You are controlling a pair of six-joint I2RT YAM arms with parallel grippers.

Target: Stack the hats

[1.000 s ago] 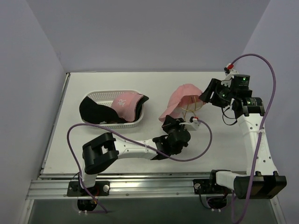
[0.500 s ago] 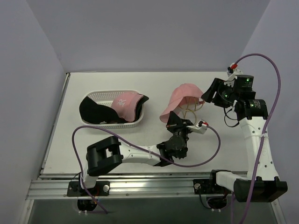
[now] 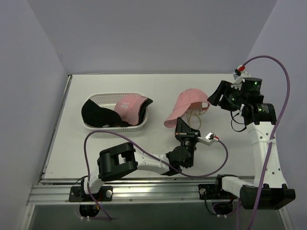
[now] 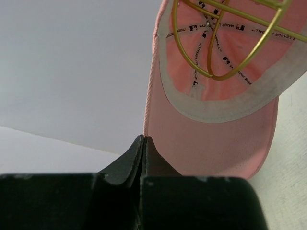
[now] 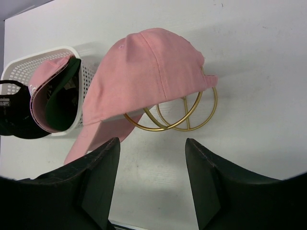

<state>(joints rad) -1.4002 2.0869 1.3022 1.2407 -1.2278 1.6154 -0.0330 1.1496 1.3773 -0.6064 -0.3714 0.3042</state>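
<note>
The pink hat (image 3: pixel 190 100) sits with its crown over the gold wire stand (image 3: pixel 194 115) at the right middle of the table (image 3: pixel 158 86), and its brim hangs down to the near left. A second pink hat (image 3: pixel 129 105) and a black hat (image 3: pixel 96 112) lie together in the white basket (image 3: pixel 106 98) at the left. The left claw (image 3: pixel 180 125) is fully closed, with its tips at the edge of that brim. I cannot tell if the fabric is really pinched between them or only touched. The right claw (image 3: pixel 216 96) stands about half open with nothing inside and hangs just to the right of the crown. I judge the hat to be light and soft in the crown, which folds easily, while the brim is stiffer and keeps its curve. So the brim edge is the better place to take hold, and the hat may slide or swing on the thin wire when it is lifted. The left wrist view looks from below and shows the inside of the crown, the grey sweatband with printed tape and the gold rings, which the top view hides. The right wrist view shows the upper side of the crown, the two rings under it and the dark green underside of the brim in the basket, and also the wide gap of its own fingers (image 5: pixel 100 177).
</note>
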